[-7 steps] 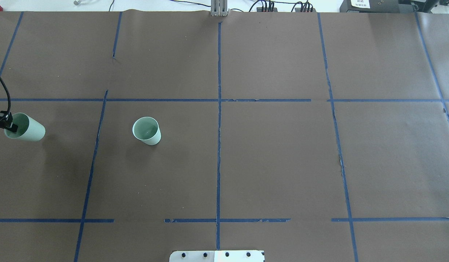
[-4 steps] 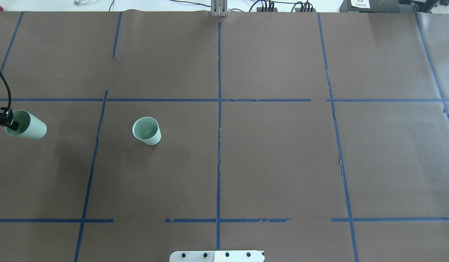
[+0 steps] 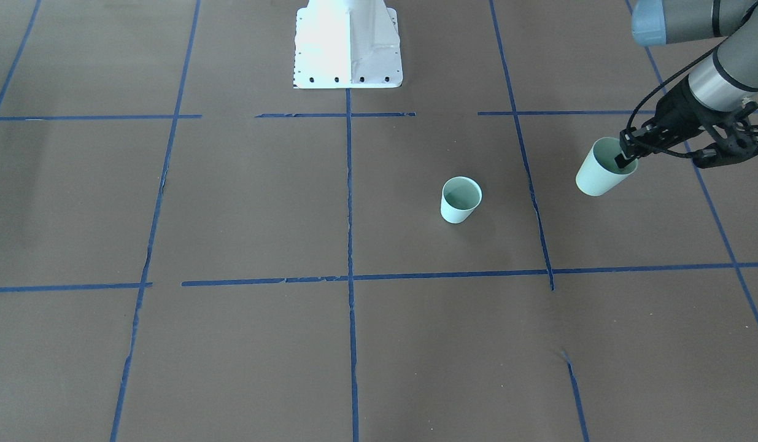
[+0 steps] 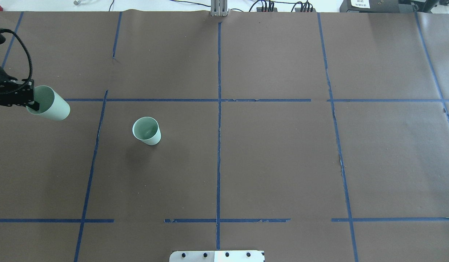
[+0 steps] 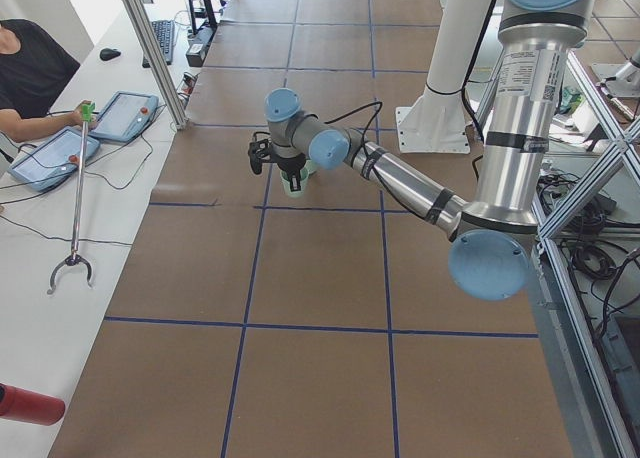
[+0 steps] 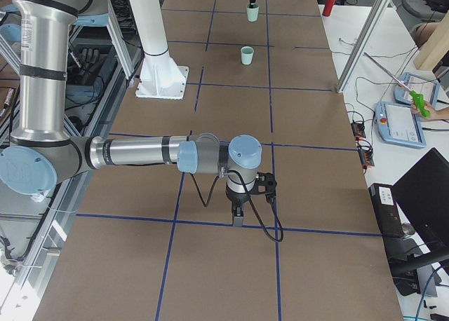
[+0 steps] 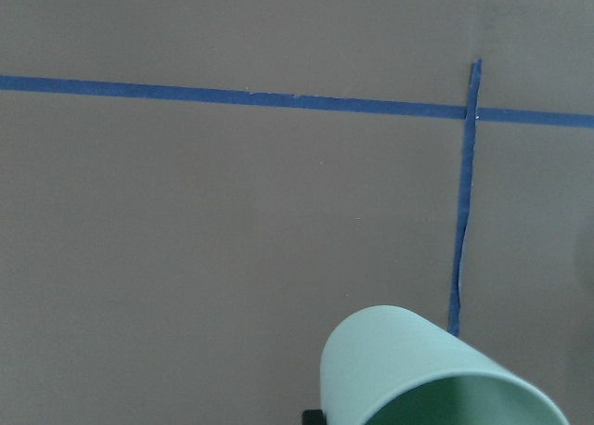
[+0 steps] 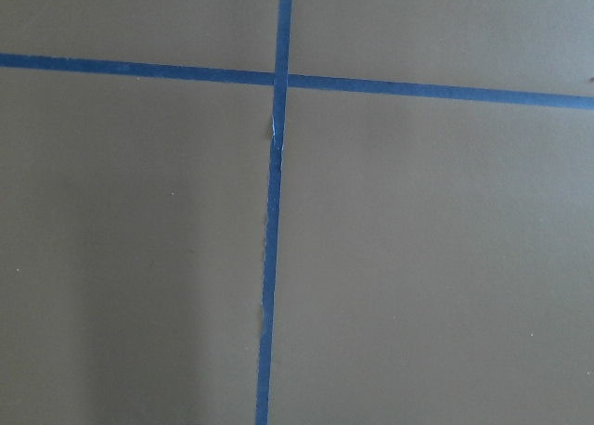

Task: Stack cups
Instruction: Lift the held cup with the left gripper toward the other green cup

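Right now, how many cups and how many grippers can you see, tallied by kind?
Cups: 2, the held cup, upright and off the table, and the standing cup
Grippers: 2, the left gripper pinching the held cup's rim, and the right gripper
Total: 4

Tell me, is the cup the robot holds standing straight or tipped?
Straight. The held cup hangs upright in the left gripper, mouth facing up; the other cup stands upright.
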